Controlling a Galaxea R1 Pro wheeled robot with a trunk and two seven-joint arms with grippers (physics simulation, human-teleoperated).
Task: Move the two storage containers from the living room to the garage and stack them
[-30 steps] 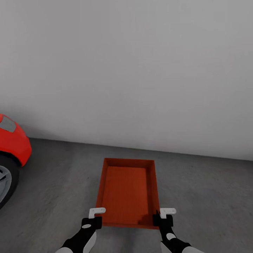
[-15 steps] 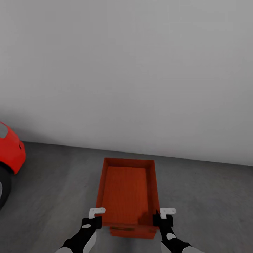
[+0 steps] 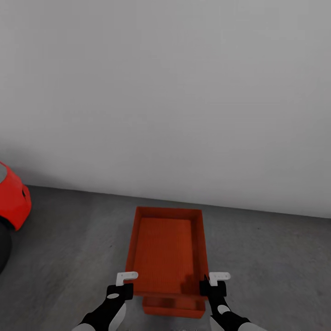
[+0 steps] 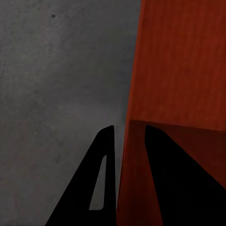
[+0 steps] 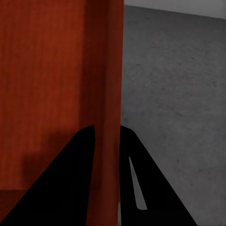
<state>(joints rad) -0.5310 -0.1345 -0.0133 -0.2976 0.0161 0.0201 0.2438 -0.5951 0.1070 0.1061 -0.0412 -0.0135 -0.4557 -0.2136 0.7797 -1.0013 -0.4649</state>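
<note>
Low in the frame's centre, the held container (image 3: 166, 250), each side wall pinched by left tool (image 3: 124, 285) and right tool (image 3: 214, 285), hangs over the second container (image 3: 174, 307) on the floor (image 3: 69, 239), long axes matching.

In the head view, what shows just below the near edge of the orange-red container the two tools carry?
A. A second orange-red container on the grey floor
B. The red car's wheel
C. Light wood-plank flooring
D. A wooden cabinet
A: part of a second orange-red container peeks out beneath the carried container, resting on the dark grey floor, between the left tool and right tool, each clamping a side wall.
</note>
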